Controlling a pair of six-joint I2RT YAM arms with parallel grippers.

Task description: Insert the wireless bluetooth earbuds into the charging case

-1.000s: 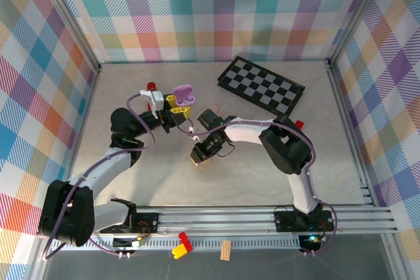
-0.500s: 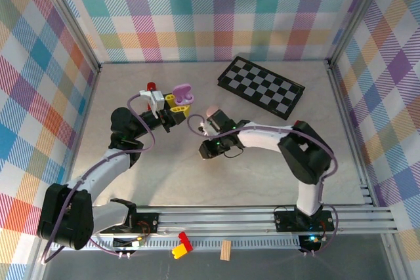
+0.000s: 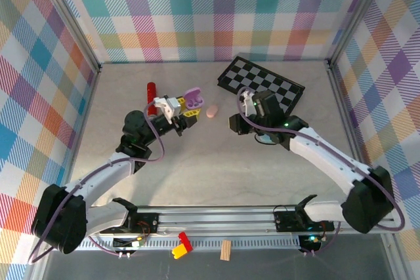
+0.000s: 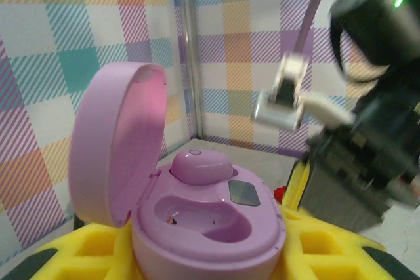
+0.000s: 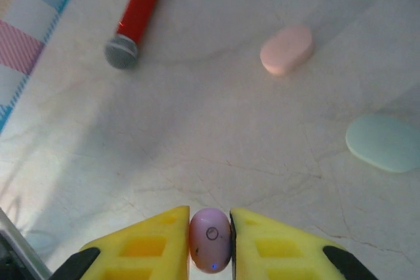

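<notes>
Finding: your right gripper (image 5: 210, 226) was pressed onto a purple bud (image 5: 210, 235), pinching it by its flanks. The bud's long axis ran 12 to 6 in the wrist view, in line with the fingers.

Your left gripper (image 4: 203, 263) was clamped on the open purple case (image 4: 220, 246), held off the table with its lid (image 4: 118, 155) tipped back toward 9 o'clock in that wrist view. A seated bud (image 4: 199, 165) filled the far socket. The near socket (image 4: 203, 218) was empty.

Governing relation, overhead view: the case lay at about 10 o'clock from your right gripper, near but apart. A pink pebble (image 3: 211, 111) lay on the table between the two.

Assessment: the held bud belongs in the near socket. Your right arm alone carries it, so its travel runs toward 10 o'clock and passes above the pink pebble. The socket's long axis appeared to lie across the case, so you would likely need to rotate the wrist before lowering. Whether the stem pointed downward could not be told.
</notes>
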